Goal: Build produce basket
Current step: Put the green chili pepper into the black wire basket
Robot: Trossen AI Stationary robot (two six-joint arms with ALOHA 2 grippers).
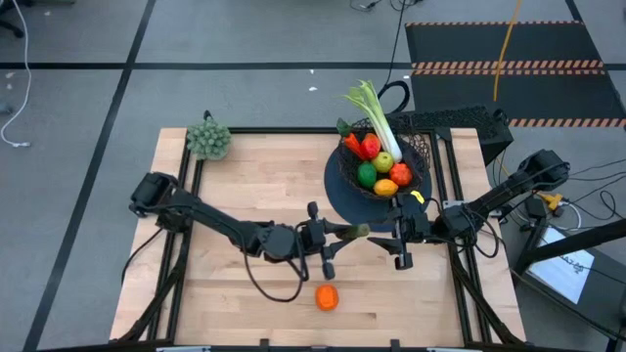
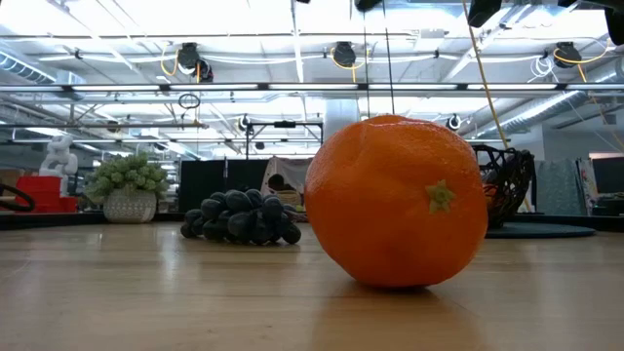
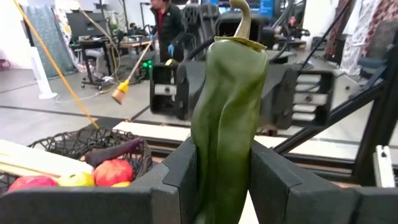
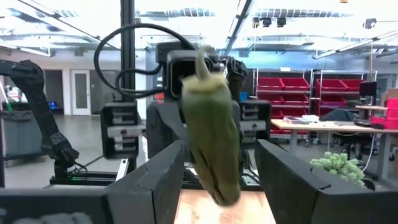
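Note:
My left gripper (image 1: 337, 235) is over the table's middle, shut on a long green pepper (image 1: 352, 232) whose stem points up. My right gripper (image 1: 394, 235) faces it from the right, open, a short way off. In the right wrist view its fingers frame the pepper (image 4: 211, 143). The black wire basket (image 1: 423, 156) stands at the far right on its dark disc and holds the leek (image 1: 377, 112), red, green and yellow fruit. The orange (image 1: 327, 296) rests on the table near the front edge. Dark grapes (image 2: 242, 216) lie behind it in the low view. My left gripper pinches the green pepper's lower body (image 3: 224, 168) between its two fingers (image 3: 177, 177), coming level from the table's left. The fingers lie across the pepper. It sticks out past the fingertips, lifted clear of the table, stem end (image 3: 241, 22) up.
A grey-green bushy clump (image 1: 208, 139) stands at the table's far left corner. A black frame runs around the wooden table top (image 1: 245, 196). The big orange (image 2: 395, 200) fills the low view, with the basket (image 2: 507, 185) behind it on the right. People stand in the room beyond.

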